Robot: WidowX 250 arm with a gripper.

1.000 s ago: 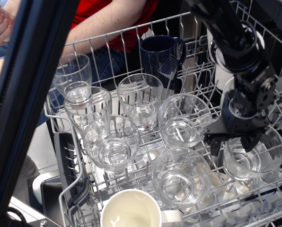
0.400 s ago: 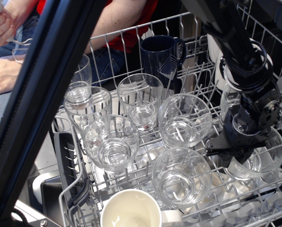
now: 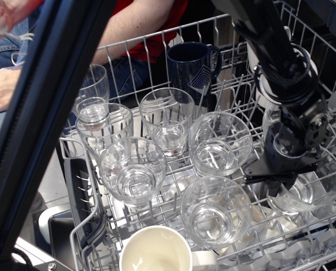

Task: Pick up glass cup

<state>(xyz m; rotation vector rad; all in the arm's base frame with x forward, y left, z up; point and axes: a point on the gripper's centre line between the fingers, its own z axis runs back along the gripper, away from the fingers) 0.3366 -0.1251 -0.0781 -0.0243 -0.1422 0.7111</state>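
Observation:
The glass cup (image 3: 319,191) is a clear rounded tumbler standing upright at the right end of the wire dishwasher rack (image 3: 73,240). My gripper (image 3: 279,186), black and pointing down, sits at the cup's left rim. Its fingers look drawn close together on the rim, and the arm hides part of the cup. Three similar rounded tumblers stand to the left: one at front centre (image 3: 216,213), one behind it (image 3: 220,142), and one at front left (image 3: 133,172).
Taller straight glasses (image 3: 167,119) (image 3: 103,129) (image 3: 93,83) stand in the rack's back left. A navy mug (image 3: 190,63) is at the back and a white mug (image 3: 155,253) at the front edge. A person's arm (image 3: 140,22) rests behind the rack. A dark bar (image 3: 38,130) crosses the left foreground.
My gripper has moved down and slightly right onto the right-hand cup's rim, and its fingers have drawn closer together. The cup shifted a little to the right. The person's hands moved.

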